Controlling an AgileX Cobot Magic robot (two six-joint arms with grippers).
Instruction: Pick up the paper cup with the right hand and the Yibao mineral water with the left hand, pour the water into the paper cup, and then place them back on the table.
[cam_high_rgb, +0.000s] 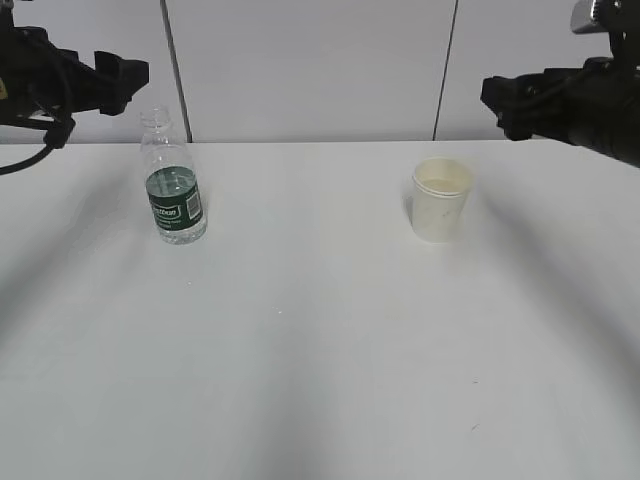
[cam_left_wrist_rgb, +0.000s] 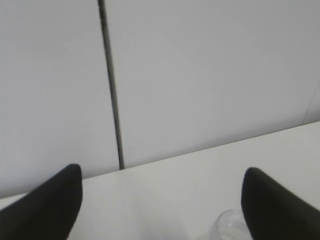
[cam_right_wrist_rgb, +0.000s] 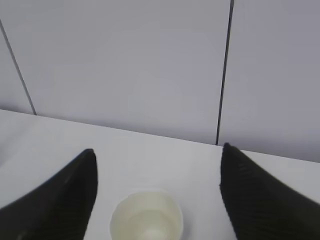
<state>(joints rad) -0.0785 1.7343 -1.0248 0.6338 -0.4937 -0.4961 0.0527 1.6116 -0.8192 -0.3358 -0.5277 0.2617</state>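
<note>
Bottle (cam_high_rgb: 174, 190) stands upright at the left of the exterior frame on the white table (cam_high_rgb: 320, 350), capless, green label facing out, water low in its body. Cup (cam_high_rgb: 441, 199) stands upright right of centre, well apart from the bottle.

Left hand (cam_high_rgb: 125, 75) hangs in the upper left corner, above and just left of the bottle's neck, touching nothing. In the left wrist frame its two dark fingers (cam_left_wrist_rgb: 45, 210) sit far apart at the bottom corners, with the bottle's clear rim (cam_left_wrist_rgb: 227, 225) showing faintly at the lower edge; the jaws are spread wide and empty.

Right hand (cam_high_rgb: 500, 100) hangs in the upper right corner, above and right of the cup. In the right wrist frame its fingers (cam_right_wrist_rgb: 60, 205) are likewise wide apart and empty, with the cup (cam_right_wrist_rgb: 146, 217) low between them, unheld.
</note>
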